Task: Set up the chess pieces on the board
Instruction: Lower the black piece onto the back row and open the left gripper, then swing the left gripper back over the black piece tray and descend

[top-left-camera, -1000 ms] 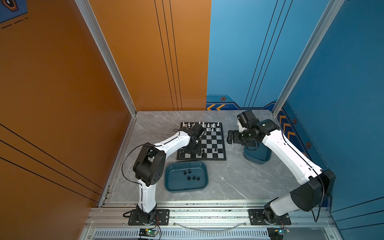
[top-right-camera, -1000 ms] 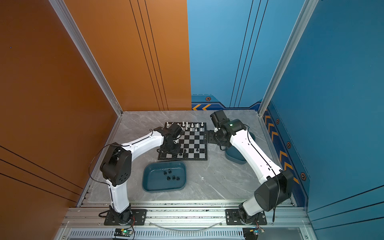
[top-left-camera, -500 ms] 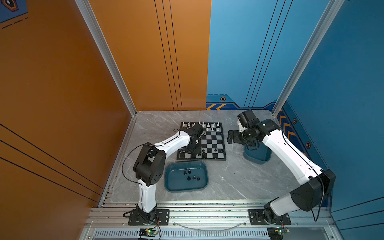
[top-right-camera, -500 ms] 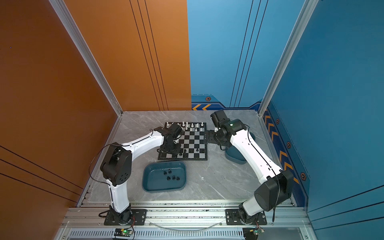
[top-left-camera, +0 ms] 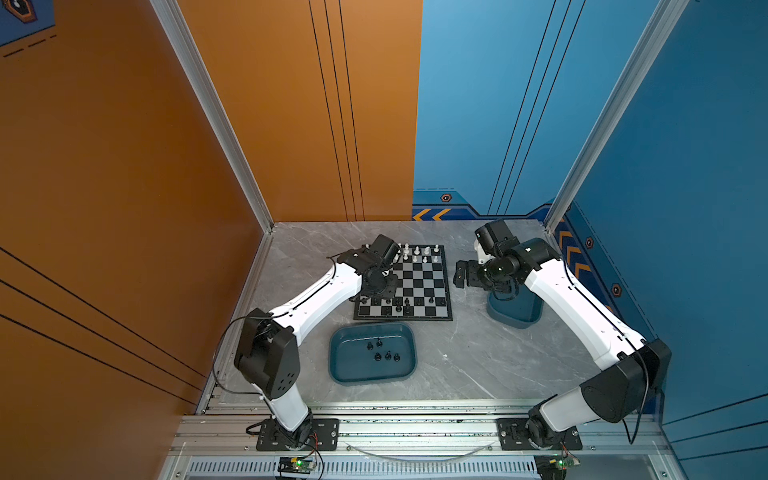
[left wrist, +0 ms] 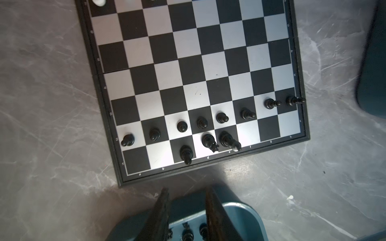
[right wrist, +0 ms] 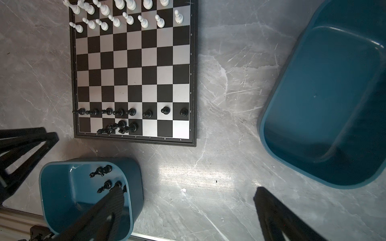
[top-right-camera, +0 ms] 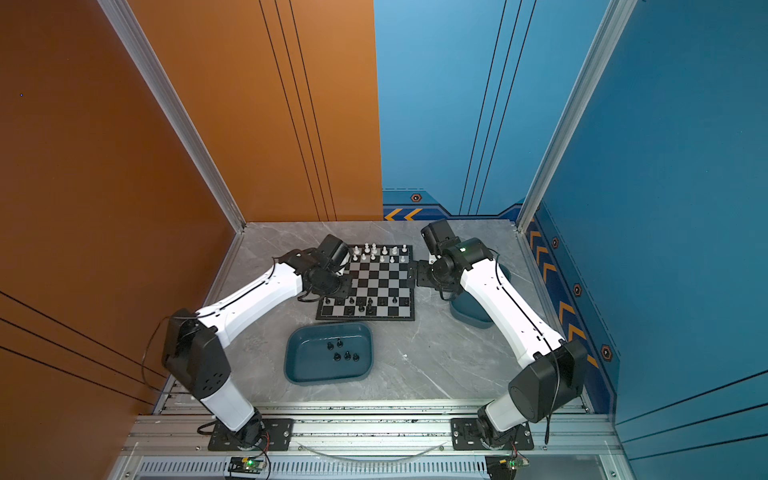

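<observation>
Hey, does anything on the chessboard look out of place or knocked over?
Nothing looks toppled, but the black pieces stand on the board's rows printed 1 and 2, white pieces by 7: reversed from convention.

One chessboard (right wrist: 133,79) carries eight black pawns (left wrist: 202,122) in a row and three taller black pieces (left wrist: 208,140) behind them. At its far end stand eight white pawns (right wrist: 129,19). Behind those, seven larger white pieces (right wrist: 103,8) show, with perhaps an eighth cut off at the edge. Teal trays number two: the near tray (top-left-camera: 336,357), holding five black chessmen (top-left-camera: 387,355), and the side tray (right wrist: 325,104).
</observation>
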{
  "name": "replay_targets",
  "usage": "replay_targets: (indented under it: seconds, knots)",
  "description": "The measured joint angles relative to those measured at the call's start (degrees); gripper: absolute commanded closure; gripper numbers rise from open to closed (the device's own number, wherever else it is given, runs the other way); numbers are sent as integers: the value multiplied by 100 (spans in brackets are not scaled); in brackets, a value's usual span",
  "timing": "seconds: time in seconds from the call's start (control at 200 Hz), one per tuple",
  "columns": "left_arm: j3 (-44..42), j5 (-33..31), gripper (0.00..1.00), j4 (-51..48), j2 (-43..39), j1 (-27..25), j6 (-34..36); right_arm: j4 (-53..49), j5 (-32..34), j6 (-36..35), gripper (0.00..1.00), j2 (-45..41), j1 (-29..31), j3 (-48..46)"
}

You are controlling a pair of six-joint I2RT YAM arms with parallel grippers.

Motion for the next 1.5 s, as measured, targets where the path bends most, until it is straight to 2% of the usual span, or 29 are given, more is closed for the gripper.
replay_targets:
  seconds: [0.285,0.551,0.716,0.896,1.502]
  knots:
    - [-1622,-245,68,-79,-1209,-229,-715,2,-114,-96,0,-249,149,-177]
    - [-2651,-356,68,-146,-1637,-970,-1528,2,-243,-153,0,-431,219,-321]
    - [-2953,-374,68,-17,-1637,-1307,-1921,2,-264,-219,0,-575,227,-428]
    - [-3099,-374,68,208,-1615,-1447,-2157,0,-264,-238,0,-748,227,-566]
    - [-3049,-374,69,726,-831,-1545,-2107,-17,-258,-238,0,-1147,210,-776]
